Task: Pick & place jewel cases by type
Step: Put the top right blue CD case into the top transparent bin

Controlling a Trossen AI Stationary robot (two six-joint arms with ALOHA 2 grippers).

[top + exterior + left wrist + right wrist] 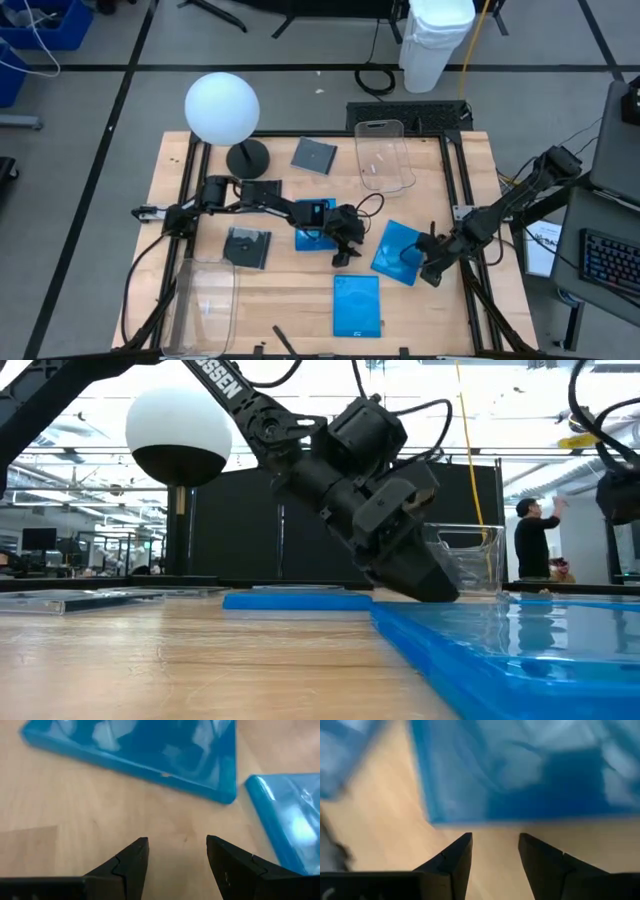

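Left gripper (347,248) sits low and open over bare wood just beside the middle blue case (315,223), nothing held. Right gripper (428,268) has fingers parted at the edge of the tilted blue case (397,251) (no grasp yet). We judge pick stage; next it must close on that edge. Third blue case (357,304) lies near; dark cases (247,247) and clear bin (384,153) well apart.

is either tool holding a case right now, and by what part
No. The left tool and right tool are both open over bare table, with the blue cases ahead, ungripped.
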